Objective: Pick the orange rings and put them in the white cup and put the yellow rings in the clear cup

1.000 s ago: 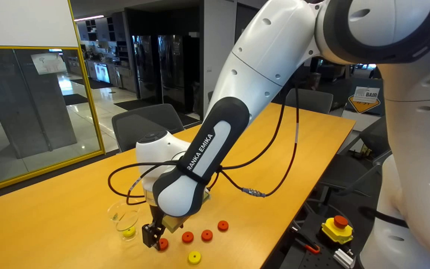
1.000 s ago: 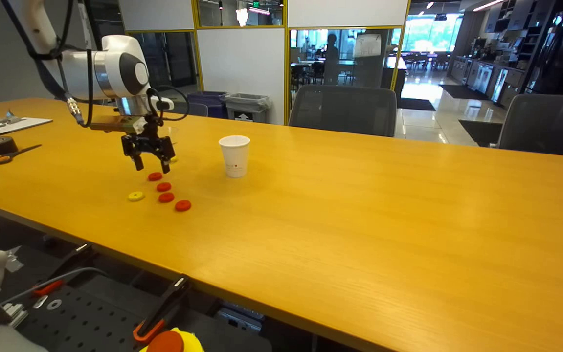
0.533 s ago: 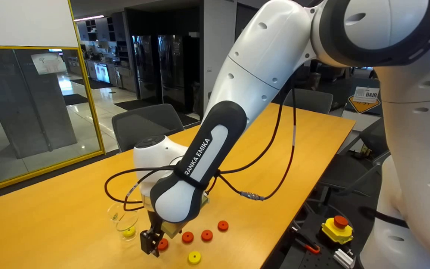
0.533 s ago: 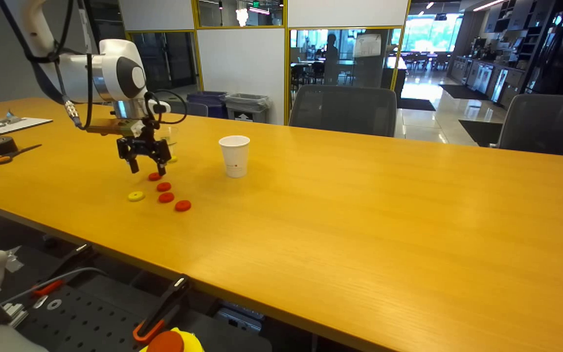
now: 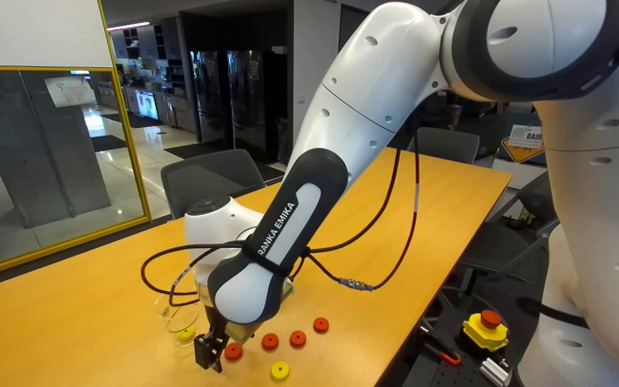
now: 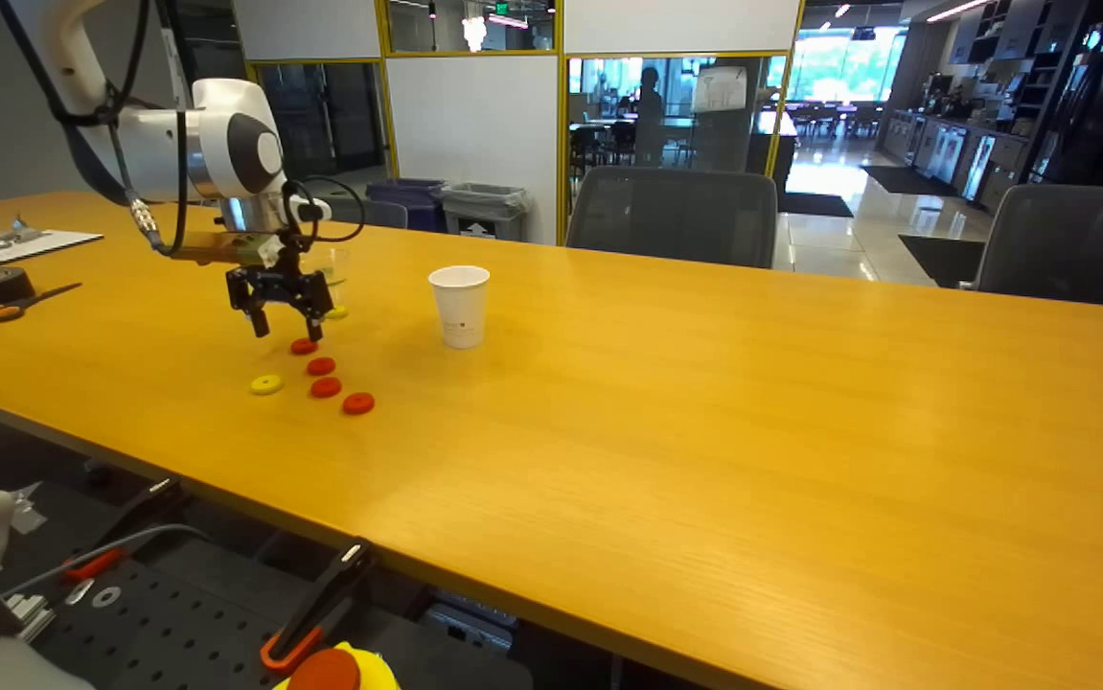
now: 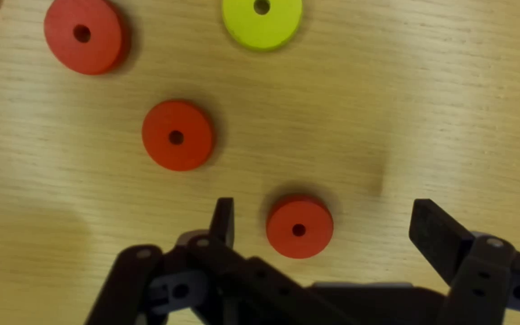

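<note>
The closest orange ring (image 7: 299,246) lies flat on the counter (image 6: 704,431), down below my hand (image 6: 288,333). In the wrist view it shows between my two fingertips (image 7: 224,221), a bit closer to one than to the other, with a gap on each side. My hand is spread wide. It has hold of nothing, and it does not touch the ring.

I count four orange rings on the counter. After the closest one come a second orange ring (image 5: 270,344), a third orange ring (image 5: 298,341) and a fourth orange ring (image 5: 320,327), in a crooked line that goes away from my hand.

I count two yellow rings. The first yellow ring (image 5: 280,374) lies on the counter, beside that line. The other yellow ring (image 5: 185,335) shows low down through the side of the clear cup (image 5: 180,322), which is near my hand.

There is one white cup (image 6: 463,311). It stands upright on the counter, apart from the rings. I can't see its bottom inside.
</note>
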Available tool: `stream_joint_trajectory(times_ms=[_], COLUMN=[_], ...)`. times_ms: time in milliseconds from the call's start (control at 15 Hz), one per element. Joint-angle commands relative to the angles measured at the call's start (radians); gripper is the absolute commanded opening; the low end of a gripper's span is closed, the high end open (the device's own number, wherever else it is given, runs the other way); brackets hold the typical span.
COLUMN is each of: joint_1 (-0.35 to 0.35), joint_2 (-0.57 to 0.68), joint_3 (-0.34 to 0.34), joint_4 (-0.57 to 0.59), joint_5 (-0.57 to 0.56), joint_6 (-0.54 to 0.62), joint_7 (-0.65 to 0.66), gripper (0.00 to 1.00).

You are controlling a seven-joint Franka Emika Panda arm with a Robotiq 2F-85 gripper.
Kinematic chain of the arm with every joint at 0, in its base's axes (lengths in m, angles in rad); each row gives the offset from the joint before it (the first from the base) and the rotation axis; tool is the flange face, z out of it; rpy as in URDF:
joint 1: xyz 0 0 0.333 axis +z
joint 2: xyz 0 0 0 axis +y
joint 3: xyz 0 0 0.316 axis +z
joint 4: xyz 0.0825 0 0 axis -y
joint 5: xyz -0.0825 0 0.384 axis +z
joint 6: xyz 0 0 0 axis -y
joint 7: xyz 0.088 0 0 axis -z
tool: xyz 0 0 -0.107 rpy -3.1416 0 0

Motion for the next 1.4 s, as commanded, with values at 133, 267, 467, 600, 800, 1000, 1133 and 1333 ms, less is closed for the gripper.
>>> stream_joint_trajectory(times_ms=[133,267,467,600,800,1000,1133,1333], joint_1=[0.004,0.003,-0.001,-0.001,-0.003,-0.003,-0.002,-0.002], joint_2=[0.042,0.050,0.060,0.065,0.069,0.071,0.072,0.070], joint_3=[-0.003,-0.003,-0.004,-0.005,-0.006,-0.007,-0.008,-0.006], joint_4=[0.049,0.057,0.066,0.071,0.073,0.075,0.076,0.082], joint_5=[0.009,0.011,0.015,0.014,0.013,0.013,0.012,0.013], joint_6=[0.003,0.001,0.001,-0.002,-0.001,-0.003,-0.003,-0.004], joint_7=[-0.044,-0.052,-0.066,-0.070,-0.078,-0.085,-0.088,-0.091], gripper=[1.00,1.00,1.00,1.00,0.75,0.58,0.42,0.21])
